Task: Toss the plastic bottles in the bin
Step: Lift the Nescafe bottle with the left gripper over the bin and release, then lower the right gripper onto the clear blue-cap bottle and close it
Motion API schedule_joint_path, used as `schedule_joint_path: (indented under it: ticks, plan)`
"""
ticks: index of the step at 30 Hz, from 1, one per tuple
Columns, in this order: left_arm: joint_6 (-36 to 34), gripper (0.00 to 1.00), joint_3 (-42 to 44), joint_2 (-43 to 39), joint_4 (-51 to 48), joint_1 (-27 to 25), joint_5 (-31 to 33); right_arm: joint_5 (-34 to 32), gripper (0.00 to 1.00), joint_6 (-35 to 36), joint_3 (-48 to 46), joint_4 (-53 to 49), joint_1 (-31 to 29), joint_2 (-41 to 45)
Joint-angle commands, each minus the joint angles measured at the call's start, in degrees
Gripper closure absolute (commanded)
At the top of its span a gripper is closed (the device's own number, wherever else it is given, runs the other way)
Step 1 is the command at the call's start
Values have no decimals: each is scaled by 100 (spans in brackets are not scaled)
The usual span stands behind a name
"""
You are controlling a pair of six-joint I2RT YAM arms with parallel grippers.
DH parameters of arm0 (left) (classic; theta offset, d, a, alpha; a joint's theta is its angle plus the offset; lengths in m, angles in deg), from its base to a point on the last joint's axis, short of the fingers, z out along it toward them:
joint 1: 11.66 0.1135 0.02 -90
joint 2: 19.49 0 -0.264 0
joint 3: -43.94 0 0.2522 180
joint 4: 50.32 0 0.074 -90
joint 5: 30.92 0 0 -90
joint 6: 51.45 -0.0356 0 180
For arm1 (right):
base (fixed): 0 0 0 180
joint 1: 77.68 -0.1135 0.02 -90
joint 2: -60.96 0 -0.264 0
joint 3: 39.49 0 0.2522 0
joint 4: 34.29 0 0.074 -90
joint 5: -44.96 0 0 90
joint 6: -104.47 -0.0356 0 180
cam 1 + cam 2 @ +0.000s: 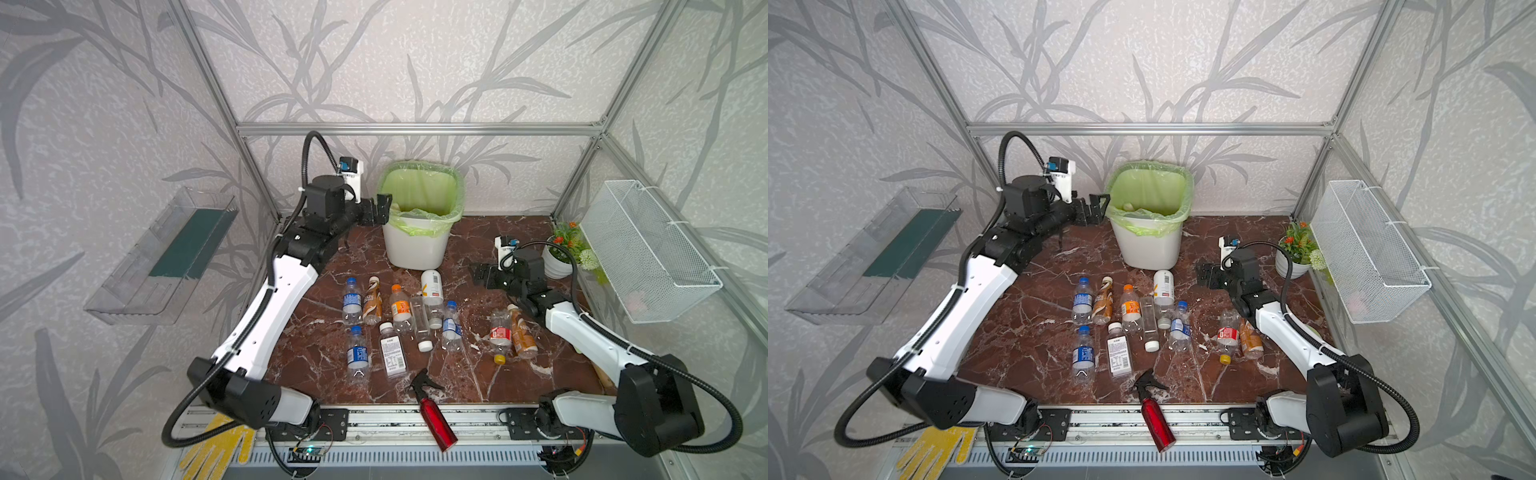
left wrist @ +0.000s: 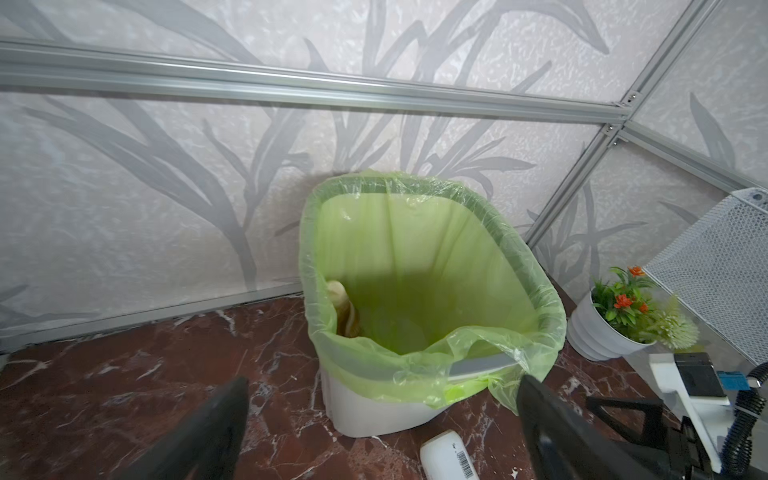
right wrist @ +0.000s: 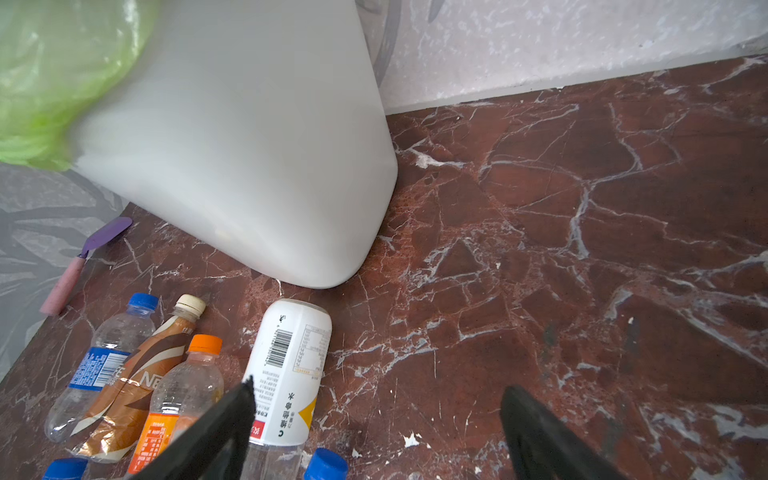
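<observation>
The bin, white with a green bag over its rim, stands at the back of the table. My left gripper hovers open and empty beside its left rim. One brown coffee bottle lies inside the bin. Several plastic bottles lie in a cluster mid-table, and two more sit to the right. My right gripper is open and empty, low over the table beside the white-labelled bottle.
A red spray bottle lies at the front edge. A white flower pot and a wire-mesh basket are at the right. A clear tray hangs on the left wall. A purple spatula lies left of the bin.
</observation>
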Motion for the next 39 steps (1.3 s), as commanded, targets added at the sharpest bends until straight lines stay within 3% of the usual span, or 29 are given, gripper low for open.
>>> schedule_joint_path:
  ticks: [1,8,16,22,30,39]
  plan:
    - [-68,1,517,-657,70,324,631,-12,7,77,63,-90,-16,26]
    - [549,4,2161,-1447,-210,1481,553,26,7,13,201,-641,-152,-206]
    - [910,5,3357,-1454,259,1742,250,-316,7,-138,584,-1037,-962,-650]
    - [1112,7,3399,-1103,254,1842,-171,-377,8,-512,817,-1287,-1315,-1050]
    - [1217,7,3353,-729,180,1908,-422,-874,8,-845,716,-2514,-1921,-580]
    - [1263,9,3248,-514,140,2025,-749,-798,8,-1487,260,-2653,-2345,-579]
